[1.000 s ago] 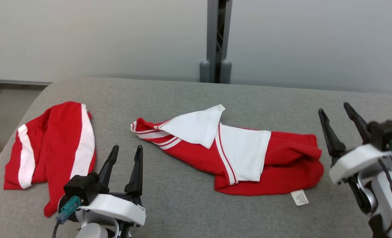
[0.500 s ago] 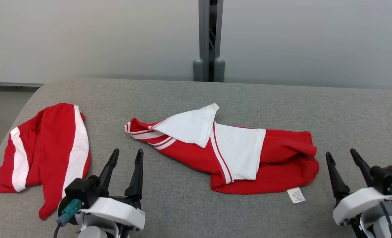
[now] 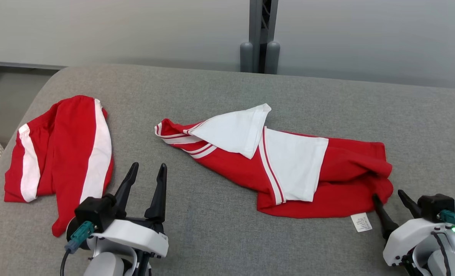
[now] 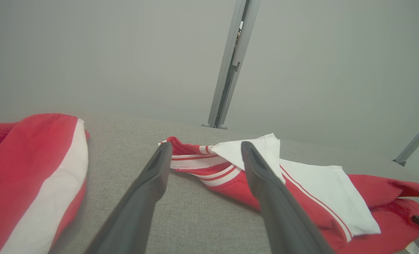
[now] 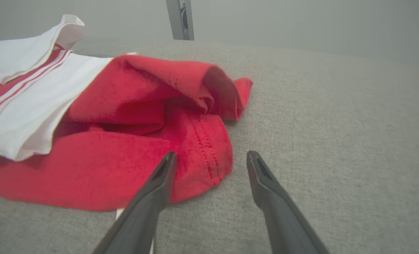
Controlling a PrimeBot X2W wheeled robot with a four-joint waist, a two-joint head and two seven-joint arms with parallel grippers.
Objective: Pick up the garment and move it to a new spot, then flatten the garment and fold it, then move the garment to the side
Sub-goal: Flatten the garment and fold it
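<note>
In the head view a red and white garment (image 3: 288, 172) lies crumpled across the middle of the grey worktop (image 3: 212, 237), its white panels folded over the red cloth and a small white label (image 3: 361, 222) sticking out at its near edge. A pair of red shorts (image 3: 66, 153) with white stripes lies well apart from it at the left. The left fingers (image 3: 159, 191) stand spread wide and hold nothing, over bare worktop between the shorts and the garment's striped end. The right fingers (image 3: 382, 216) are also spread wide and empty, with their tips at the garment's near right corner, just beside the label. The left wrist view looks along the parted left fingers: the garment's striped end lies beyond their tips and does not touch them, and the shorts lie off to the left. In the right wrist view the garment's red hem corner lies just ahead of the spread fingers. The left tip sits over the hem's edge and the right tip over bare worktop; whether the left tip touches the cloth cannot be told.
</note>
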